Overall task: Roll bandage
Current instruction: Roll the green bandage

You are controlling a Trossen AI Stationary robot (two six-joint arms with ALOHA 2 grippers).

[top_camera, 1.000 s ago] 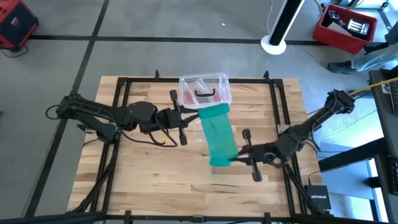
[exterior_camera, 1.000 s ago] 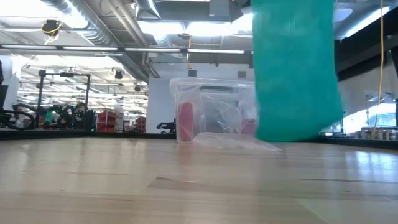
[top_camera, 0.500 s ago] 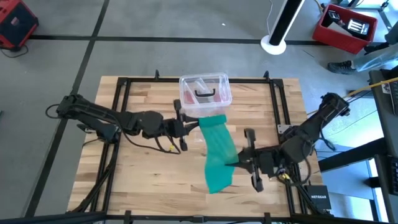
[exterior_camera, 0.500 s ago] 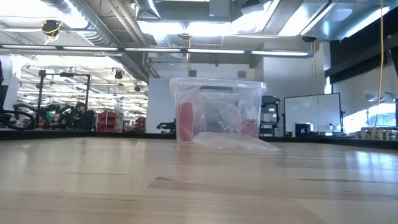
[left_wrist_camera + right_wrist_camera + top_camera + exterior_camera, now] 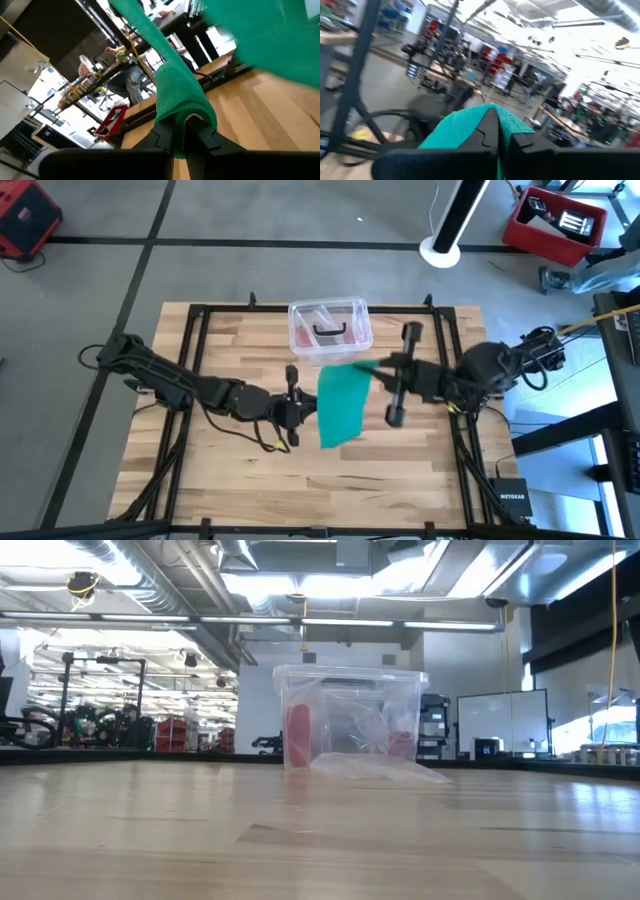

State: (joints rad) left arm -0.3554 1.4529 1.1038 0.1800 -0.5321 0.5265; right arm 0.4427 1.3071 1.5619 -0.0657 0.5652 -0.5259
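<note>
The teal-green bandage (image 5: pixel 342 406) hangs spread as a flat band above the table's middle, between my two grippers; the low view does not show it. My left gripper (image 5: pixel 304 409) is shut on its left side, well above the table. My right gripper (image 5: pixel 376 367) is shut on its far right corner, higher up. In the left wrist view the bandage (image 5: pixel 181 95) bunches at the fingertips. In the right wrist view the bandage (image 5: pixel 470 122) drapes over the fingertips. My left gripper pinches a bunched part of the bandage's edge (image 5: pixel 186 111) between its two fingers, coming nearly level from the table's left. The cloth folds over the fingertips and runs on up and away, clear of the table. My right gripper pinches the bandage's far end (image 5: pixel 496 114) between its two fingers, coming about level from the table's right. The cloth wraps over the fingertips; whether it holds one layer or several, I cannot tell. That end is lifted clear.
A clear plastic box (image 5: pixel 330 327) with pinkish contents stands at the table's far middle, just beyond the bandage, and the box (image 5: pixel 350 720) also shows in the low view. A black frame (image 5: pixel 196 340) runs around the tabletop. Bare wood lies along the near side.
My right gripper has risen and swung from the near right toward the far edge, rolling as it went and carrying its end of the bandage. My left gripper has sunk and moved toward the near edge. The bandage has lifted out of the low view and turned about.
</note>
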